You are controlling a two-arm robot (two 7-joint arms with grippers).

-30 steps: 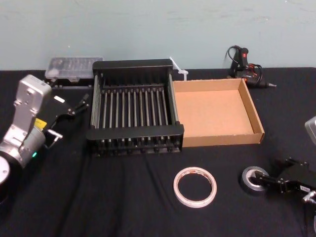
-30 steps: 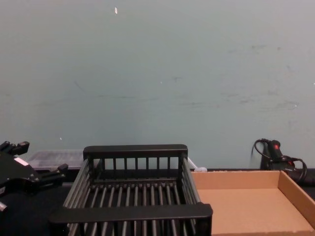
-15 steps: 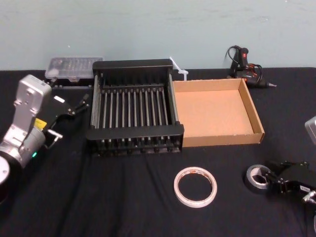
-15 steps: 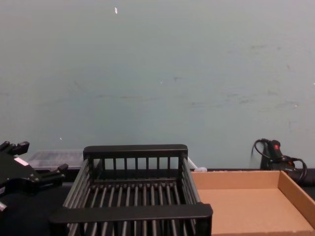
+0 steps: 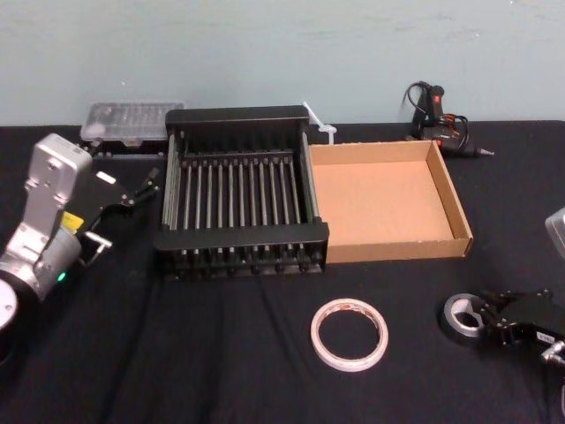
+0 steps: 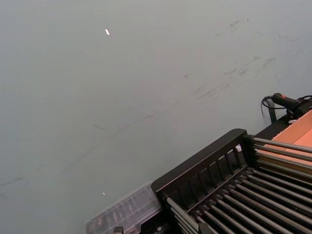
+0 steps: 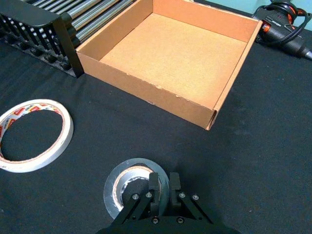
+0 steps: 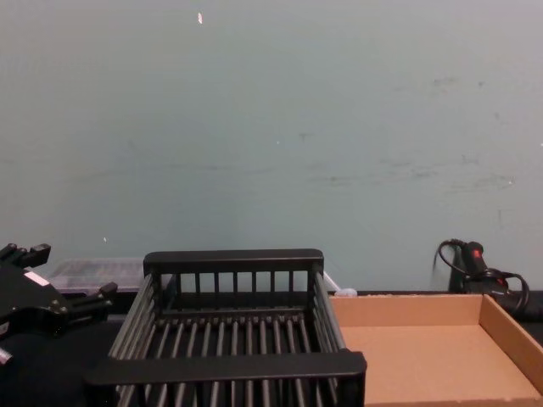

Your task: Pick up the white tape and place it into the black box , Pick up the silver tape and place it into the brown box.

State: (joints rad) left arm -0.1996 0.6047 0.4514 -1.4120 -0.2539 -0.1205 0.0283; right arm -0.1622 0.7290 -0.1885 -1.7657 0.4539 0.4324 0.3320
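The silver tape [image 5: 457, 311] lies flat on the black cloth at the front right, in front of the brown box [image 5: 397, 248]. My right gripper [image 5: 488, 317] is shut on the roll's near wall, one finger in the hole and one outside. The right wrist view shows the silver tape [image 7: 113, 189] pinched by my right gripper [image 7: 164, 183], with the brown box [image 7: 161, 98] beyond. The white tape [image 5: 321, 343] [image 7: 64, 130] lies flat, left of the silver one. The black box [image 5: 238, 237] [image 8: 229, 366] stands left of the brown box. My left gripper [image 5: 145, 187] [image 8: 72, 273] hovers open beside the black box's left side.
A clear plastic case [image 5: 132, 119] sits behind the black box at the back left. A black corded tool [image 5: 437, 117] [image 7: 285, 22] lies behind the brown box. Bare black cloth stretches across the table's front left.
My right gripper's fingers have closed onto the silver tape's wall, and the roll has slid slightly to the right. The left arm has not moved.
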